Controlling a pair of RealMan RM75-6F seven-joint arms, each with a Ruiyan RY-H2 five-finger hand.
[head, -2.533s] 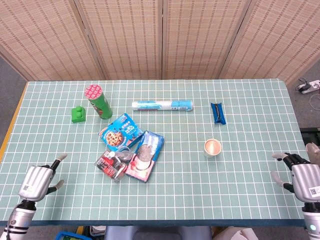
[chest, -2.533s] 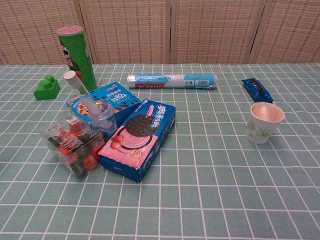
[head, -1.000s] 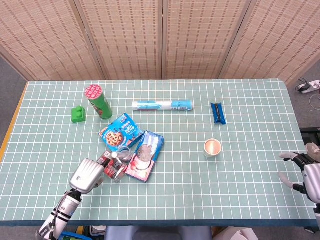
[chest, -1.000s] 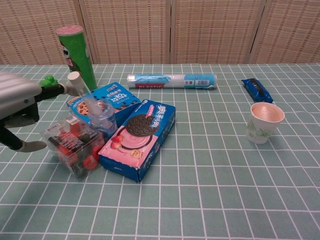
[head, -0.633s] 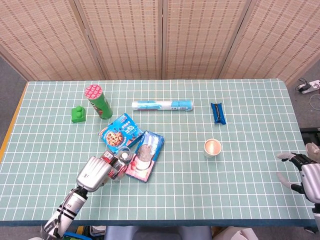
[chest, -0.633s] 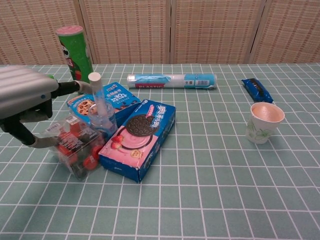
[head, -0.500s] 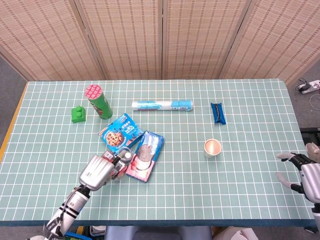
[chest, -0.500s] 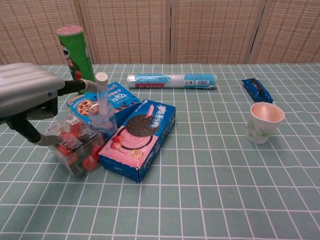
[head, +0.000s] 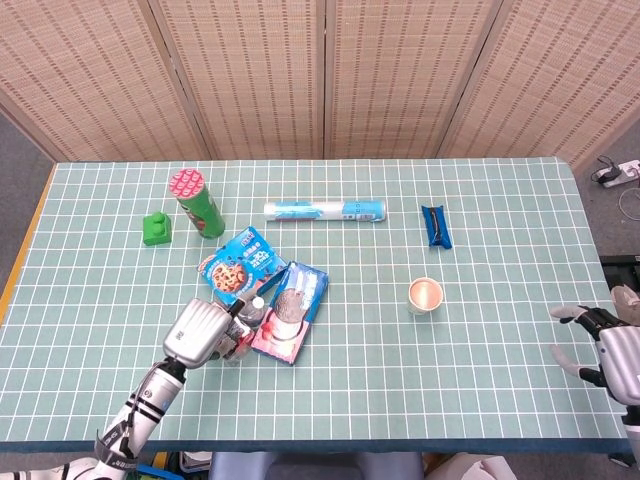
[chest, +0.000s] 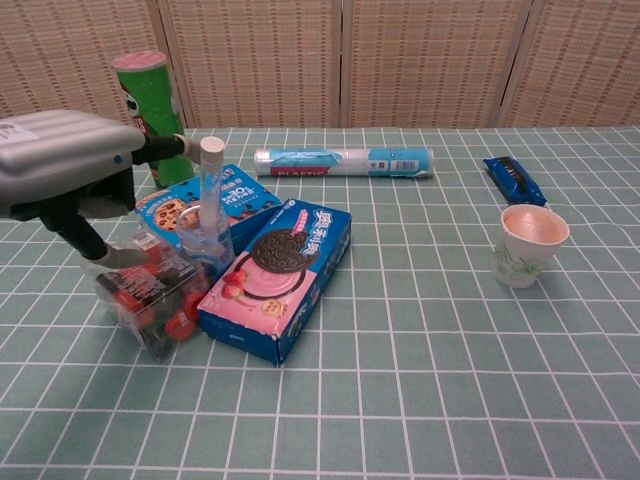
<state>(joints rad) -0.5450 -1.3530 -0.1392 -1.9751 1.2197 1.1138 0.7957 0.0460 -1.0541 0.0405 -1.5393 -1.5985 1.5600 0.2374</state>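
The left hand (chest: 70, 175) hovers over the clear box (chest: 145, 290) at the cluster's seven o'clock, fingers spread, gripping nothing, a fingertip beside the white-capped tube standing in a clear cup. The right hand (head: 605, 345) rests open at the table (head: 500, 300) edge.

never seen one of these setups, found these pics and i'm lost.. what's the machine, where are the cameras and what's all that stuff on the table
It is a two-armed robot at a table with a green grid cloth. One picture looks down from its head, the other looks forward from its chest.

The left robot hand reaches over a clear box of red sweets, one finger against a white-capped tube in a clear cup; whether it grips anything is unclear. The right robot hand is open at the table's edge, holding nothing.

Also there: a pink cookie box, a blue cookie pack, a green chips can, a green block, a long roll, a blue snack bar and a paper cup.
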